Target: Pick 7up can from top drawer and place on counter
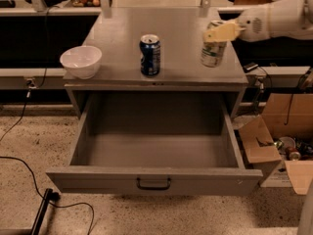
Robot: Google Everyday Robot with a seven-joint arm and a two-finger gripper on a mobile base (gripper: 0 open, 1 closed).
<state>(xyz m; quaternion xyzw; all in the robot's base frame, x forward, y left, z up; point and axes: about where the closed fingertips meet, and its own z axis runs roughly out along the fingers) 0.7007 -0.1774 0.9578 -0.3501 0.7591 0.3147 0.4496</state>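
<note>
The 7up can (212, 50), pale green and white, is held by my gripper (221, 32) over the right part of the counter (166, 28). The can's base is a little above the counter surface, not touching it. The gripper's cream fingers (222, 32) close on the can's upper part, and the white arm reaches in from the right edge. The top drawer (156, 180) stands pulled fully open below, with its dark handle (153, 183) centred on the front panel. Its inside holds nothing.
A dark blue can (150, 55) stands upright at the counter's middle front. A white bowl (81, 61) sits at the front left corner. Cardboard boxes with clutter (279, 146) lie on the floor at right. A black cable and stand (41, 204) lie at lower left.
</note>
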